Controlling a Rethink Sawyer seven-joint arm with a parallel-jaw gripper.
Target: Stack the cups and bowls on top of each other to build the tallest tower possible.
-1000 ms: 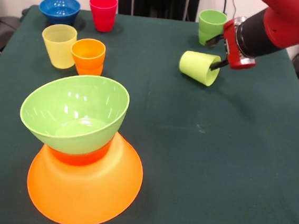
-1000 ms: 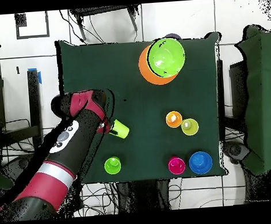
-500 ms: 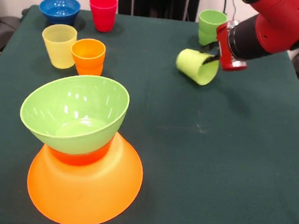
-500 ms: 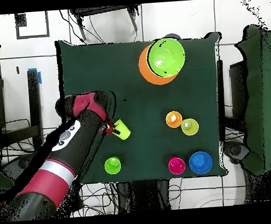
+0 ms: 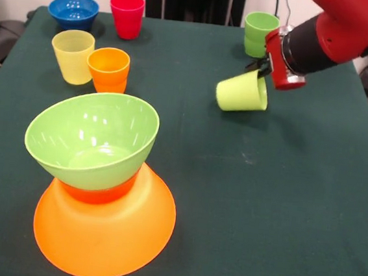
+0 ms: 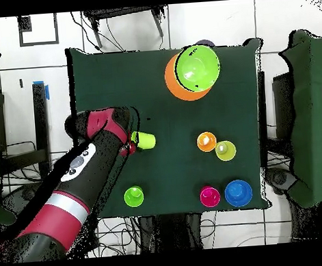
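On the dark green table (image 5: 282,206), near one edge, the tower (image 5: 97,188) has two bowls, lime green topmost. The gripper (image 5: 263,70) grips a lime cup (image 5: 242,91) on its side, lifted. Other cups and the blue bowl (image 5: 73,11) await stacking.

The dark green cloth surface (image 5: 275,205) lies open between the tilted lime green plastic bowl (image 5: 92,139) and the sideways lime green plastic cup (image 5: 240,92); the yellow plastic cup (image 5: 72,55) and orange plastic cup (image 5: 108,69) crowd one far corner.
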